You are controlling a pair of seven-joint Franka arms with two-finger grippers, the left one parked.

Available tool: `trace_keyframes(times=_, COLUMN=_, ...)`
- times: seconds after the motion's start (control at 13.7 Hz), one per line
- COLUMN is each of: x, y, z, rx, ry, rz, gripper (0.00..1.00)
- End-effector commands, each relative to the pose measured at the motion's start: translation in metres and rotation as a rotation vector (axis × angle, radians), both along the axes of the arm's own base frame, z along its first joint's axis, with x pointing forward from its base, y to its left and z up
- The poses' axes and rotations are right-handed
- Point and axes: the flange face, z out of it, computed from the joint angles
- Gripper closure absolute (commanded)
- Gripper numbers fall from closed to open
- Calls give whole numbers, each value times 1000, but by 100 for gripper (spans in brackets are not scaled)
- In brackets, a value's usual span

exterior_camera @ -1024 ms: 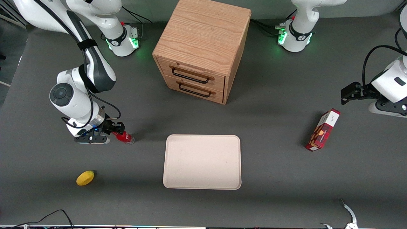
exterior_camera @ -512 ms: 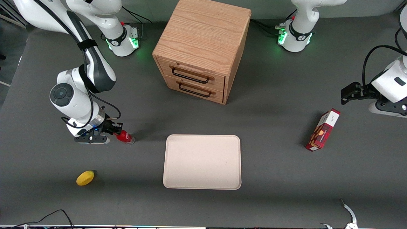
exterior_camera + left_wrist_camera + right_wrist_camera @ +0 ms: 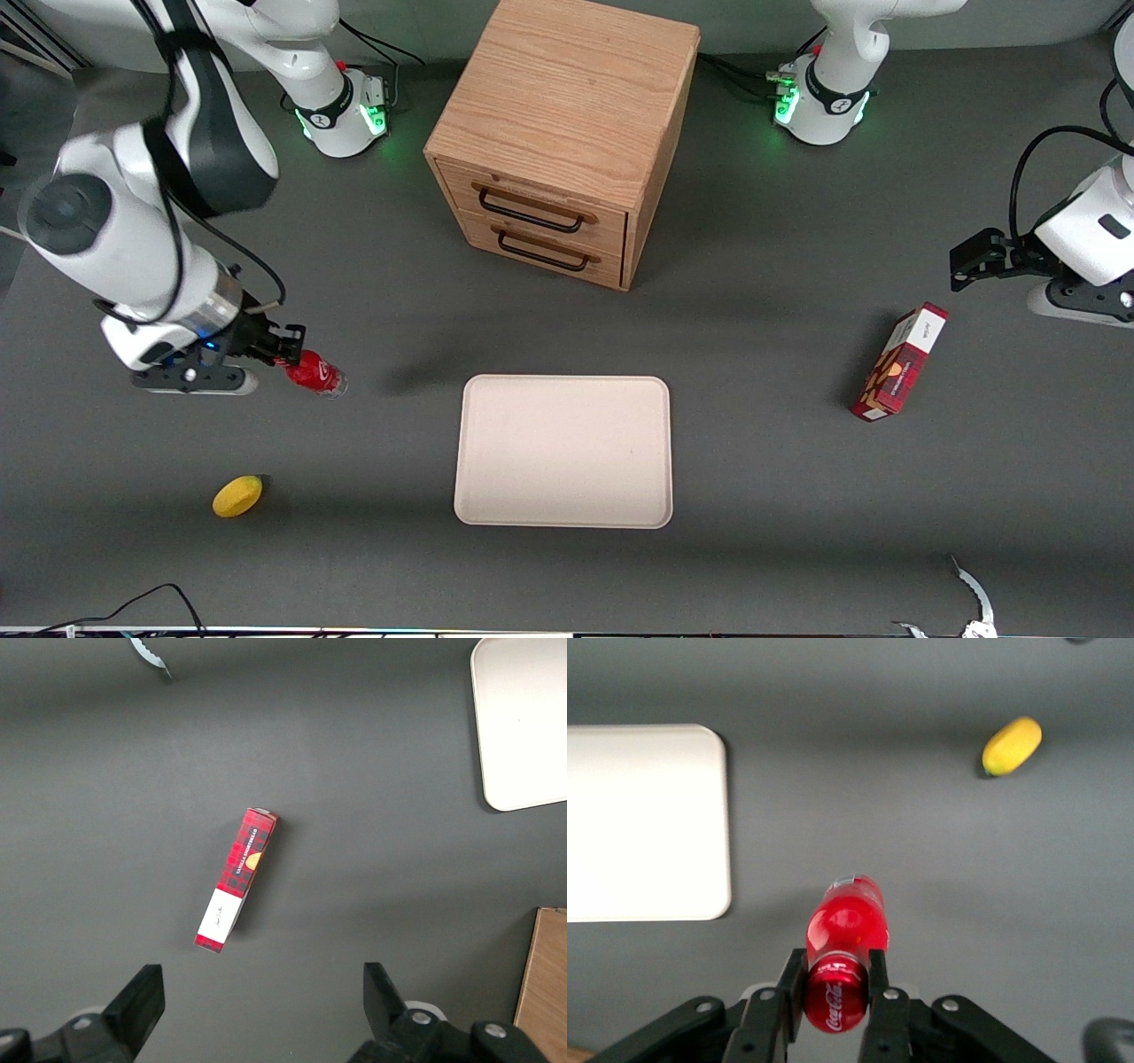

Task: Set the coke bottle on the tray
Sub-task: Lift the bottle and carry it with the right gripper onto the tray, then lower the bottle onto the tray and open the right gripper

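Grip: while the coke bottle (image 3: 847, 923) is hung by its cap alone, the claw (image 3: 836, 990) is clamped on that cap, so only a small round surface is held and a slip or a twist is judged possible.
Bottle position: it is carried above the desk (image 3: 762, 496) at the working arm's end, apart from the tray (image 3: 563, 451), with its base tilted toward the tray in the front view.
Swing risk: because the body hangs free below the fingers (image 3: 879, 976), a quick sideways move could set it swinging and loosen the hold.
Landing risk: if it is lowered tilted, the bottle could tip and roll over the low rim.
Rim risk: a low approach could catch the base on the tray's edge.
Bystanders: the yellow fruit (image 3: 237, 495) lies well clear, nearer the front camera.
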Motion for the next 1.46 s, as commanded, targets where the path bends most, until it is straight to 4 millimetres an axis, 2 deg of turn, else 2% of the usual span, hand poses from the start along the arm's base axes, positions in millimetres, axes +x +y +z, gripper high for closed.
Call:
trace_keyframes(times=0.0, x=26, y=53, z=34, rx=83, ry=27, rz=-30, gripper=100)
trace_keyframes(times=0.15, x=51, y=85, z=33, rx=165, ry=41, rz=-122, gripper=100)
trace_keyframes(times=0.29, x=69, y=113, z=8, rx=192, ry=34, rz=-171, gripper=100)
trace_keyframes(times=0.37, x=81, y=121, z=-10, rx=205, ry=-7, rz=-204, gripper=100)
trace_keyframes(times=0.44, x=89, y=137, z=-32, rx=212, ry=-36, rz=-236, gripper=100)
trace_keyframes(times=0.51, x=99, y=141, z=-57, rx=194, ry=-63, rz=-254, gripper=100)
trace_keyframes(times=0.66, x=113, y=143, z=-95, rx=202, ry=-88, rz=-275, gripper=100)
trace_keyframes(times=0.8, x=117, y=152, z=-121, rx=220, ry=-90, rz=-288, gripper=100)
trace_keyframes(times=0.95, x=116, y=163, z=-139, rx=190, ry=-100, rz=-294, gripper=100)
trace_keyframes(times=1.1, x=116, y=165, z=-156, rx=151, ry=-112, rz=-295, gripper=100)
trace_keyframes(times=1.39, x=115, y=167, z=-159, rx=143, ry=-107, rz=-289, gripper=100)
